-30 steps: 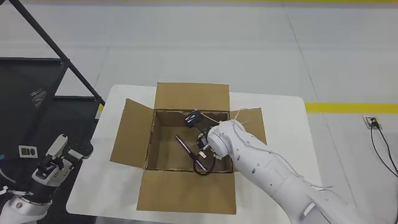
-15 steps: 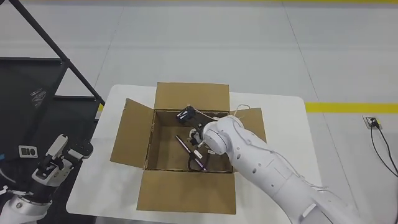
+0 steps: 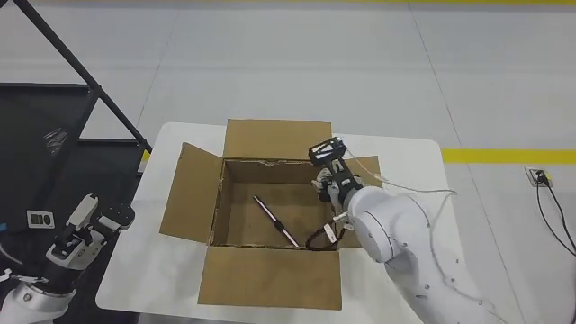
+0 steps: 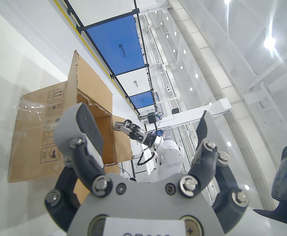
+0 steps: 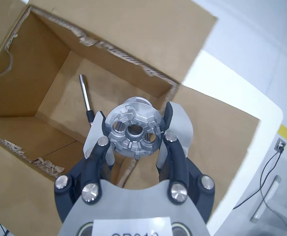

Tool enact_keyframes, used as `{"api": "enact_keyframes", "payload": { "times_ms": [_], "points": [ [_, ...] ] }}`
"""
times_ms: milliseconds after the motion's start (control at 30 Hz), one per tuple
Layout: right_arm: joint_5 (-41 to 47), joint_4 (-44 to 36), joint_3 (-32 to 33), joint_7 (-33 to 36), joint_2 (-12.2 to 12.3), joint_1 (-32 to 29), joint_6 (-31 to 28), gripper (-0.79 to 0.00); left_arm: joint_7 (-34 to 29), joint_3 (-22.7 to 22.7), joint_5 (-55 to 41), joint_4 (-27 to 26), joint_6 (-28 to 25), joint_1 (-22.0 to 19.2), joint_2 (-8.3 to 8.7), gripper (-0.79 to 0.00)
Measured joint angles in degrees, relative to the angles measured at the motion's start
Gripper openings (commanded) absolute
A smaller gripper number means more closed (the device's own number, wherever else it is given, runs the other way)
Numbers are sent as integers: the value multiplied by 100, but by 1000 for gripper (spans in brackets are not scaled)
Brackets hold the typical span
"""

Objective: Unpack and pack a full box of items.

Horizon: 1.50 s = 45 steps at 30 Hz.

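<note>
So, top view first: the cardboard box [image 3: 270,281] sits open on the white worktop [image 3: 405,157] with all four flaps folded out, and a thin metal rod [image 3: 274,220] lies slantwise on the box floor. The right gripper [image 3: 324,180] hangs over the box's far right corner, right where the right flap begins. The left gripper [image 3: 90,220] is way off past the worktop's left edge, well apart from the box. Left wrist view: that gripper is spread wide with nothing between its fingers. Beyond it you get the box from the side, with the other arm's gripper up above the open top. Right wrist view: the right gripper is clamped on a round metal wheel [image 5: 123,124], one finger on each side of the rim. The wheel has a centre hole with smaller holes around it. It's held in the air over the box opening, close to a corner, and as far as I can tell it's not touching the cardboard. The rod lies flat on the box floor past the wheel, apart from it.
</note>
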Motion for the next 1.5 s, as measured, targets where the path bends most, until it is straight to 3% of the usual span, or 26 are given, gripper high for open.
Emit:
{"api": "enact_keyframes", "payload": {
  "times_ms": [233,400,567,867,1200,1467,1500],
  "points": [
    [-169,-608,1390,-81,167,-1042,271,-785,0,0,0,0,0,0,0,0],
    [-5,-97,1913,-151,195,-1147,406,-785,0,0,0,0,0,0,0,0],
    [353,903,2296,-441,215,-927,288,-785,0,0,0,0,0,0,0,0],
    [361,2409,2381,-747,246,-424,29,-785,0,0,0,0,0,0,0,0],
    [535,3070,2306,-800,251,-244,-119,-785,0,0,0,0,0,0,0,0],
    [548,3395,2246,-654,261,-139,-65,-400,0,0,0,0,0,0,0,0],
    [571,3425,2246,-660,261,-126,-72,-172,0,0,0,0,0,0,0,0]
  ]
}}
